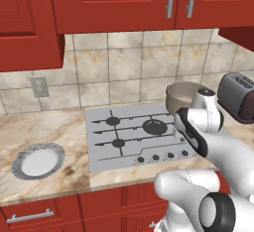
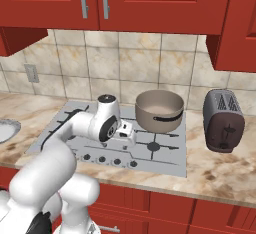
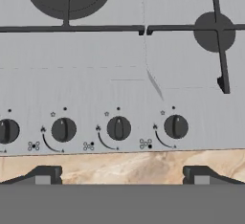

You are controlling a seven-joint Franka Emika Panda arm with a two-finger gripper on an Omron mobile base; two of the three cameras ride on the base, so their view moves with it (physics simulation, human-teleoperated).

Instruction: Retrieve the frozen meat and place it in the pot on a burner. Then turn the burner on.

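The grey-brown pot (image 2: 160,110) stands on the back right burner of the steel stove (image 2: 165,160), and its pale inside looks bare from here. In the left base view my arm covers part of the pot (image 1: 181,96). The frozen meat is out of view. My gripper (image 2: 131,134) hovers over the front of the stove, left of the pot and apart from it. In the hand view the gripper (image 3: 122,176) is open, its fingertips (image 3: 44,175) wide apart with nothing between them, above the row of knobs (image 3: 118,128).
A dark grey toaster (image 2: 223,120) stands on the counter right of the stove. A round plate (image 1: 38,160) lies on the marble counter to the left. Red cabinets hang above and a wall outlet (image 1: 39,86) is on the tiles.
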